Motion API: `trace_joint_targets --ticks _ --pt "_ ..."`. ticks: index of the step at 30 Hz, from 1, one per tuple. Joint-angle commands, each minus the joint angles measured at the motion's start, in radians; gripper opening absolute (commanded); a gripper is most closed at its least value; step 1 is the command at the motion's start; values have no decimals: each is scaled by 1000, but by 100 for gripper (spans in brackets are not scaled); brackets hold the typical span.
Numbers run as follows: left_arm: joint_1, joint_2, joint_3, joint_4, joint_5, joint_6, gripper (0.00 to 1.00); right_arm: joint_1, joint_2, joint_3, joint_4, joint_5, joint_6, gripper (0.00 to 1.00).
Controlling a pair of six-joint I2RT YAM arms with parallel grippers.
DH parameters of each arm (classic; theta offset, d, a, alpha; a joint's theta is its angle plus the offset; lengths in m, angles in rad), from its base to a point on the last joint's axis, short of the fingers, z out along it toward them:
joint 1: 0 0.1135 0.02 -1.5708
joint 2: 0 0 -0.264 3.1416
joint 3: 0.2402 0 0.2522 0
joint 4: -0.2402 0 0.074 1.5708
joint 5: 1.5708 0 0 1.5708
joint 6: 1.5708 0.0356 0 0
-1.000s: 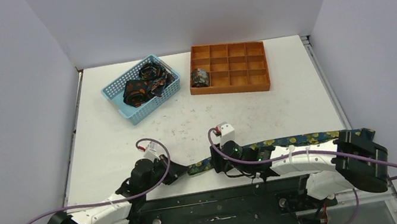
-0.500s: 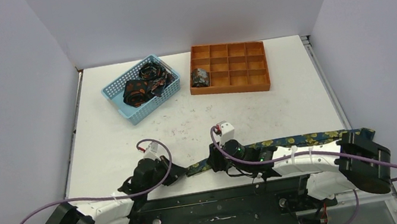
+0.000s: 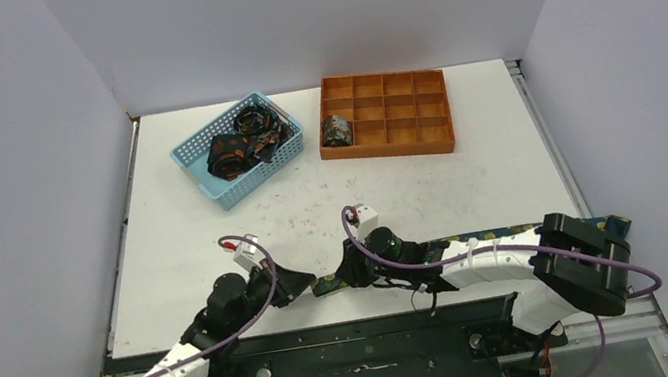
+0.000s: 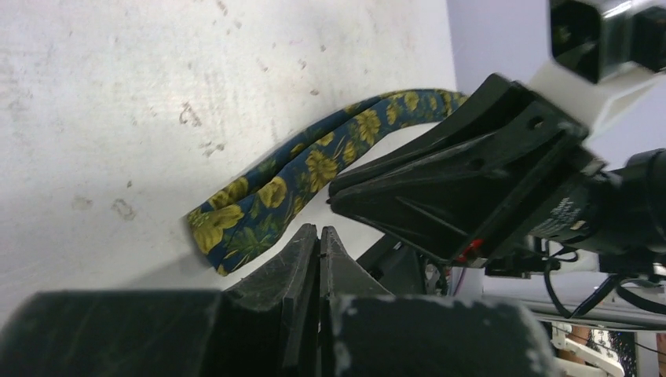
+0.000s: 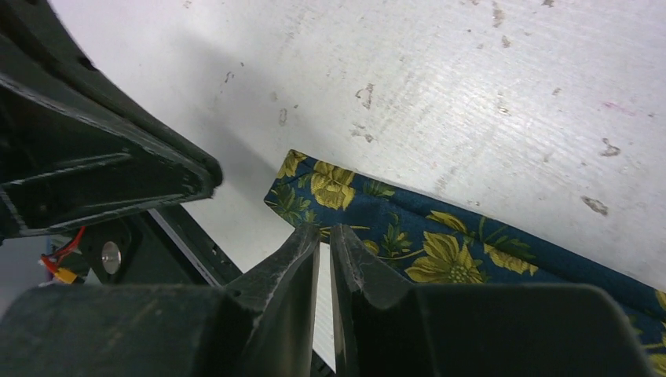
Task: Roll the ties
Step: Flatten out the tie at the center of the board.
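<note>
A navy tie (image 3: 327, 286) with yellow flowers lies flat along the table's near edge, mostly covered by my right arm. Its end shows in the left wrist view (image 4: 314, 165) and the right wrist view (image 5: 440, 243). My left gripper (image 3: 302, 281) is shut and empty, its tips (image 4: 319, 229) just short of that end. From the other side, my right gripper (image 3: 344, 276) meets the same end. Its jaws (image 5: 327, 228) leave a narrow slit at the tie's near edge, and I cannot tell if fabric is pinched. A rolled tie (image 3: 337, 129) sits in the tray.
An orange compartment tray (image 3: 395, 151) stands at the back centre. Left of it, a light-blue mesh basket (image 3: 232, 196) holds more dark ties (image 3: 243, 147). The two grippers face each other closely near the table's front edge.
My right gripper slid left along the tie to its end and its jaws narrowed sharply. The left arm rose a little, its gripper staying shut.
</note>
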Motion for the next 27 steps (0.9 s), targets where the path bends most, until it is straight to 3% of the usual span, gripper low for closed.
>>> trace_joint_targets --ticks 1,10,20,27 --pt "-5 123 17 131 64 31 0 -19 30 -6 161 -90 42 13" --pt "-13 448 -17 430 110 37 0 -26 146 20 176 -152 48 12" --pt "-15 670 -29 457 55 49 0 -48 170 -53 111 -67 58 8" --pt "-15 682 -50 490 70 52 0 -33 56 -30 27 -14 -2 9"
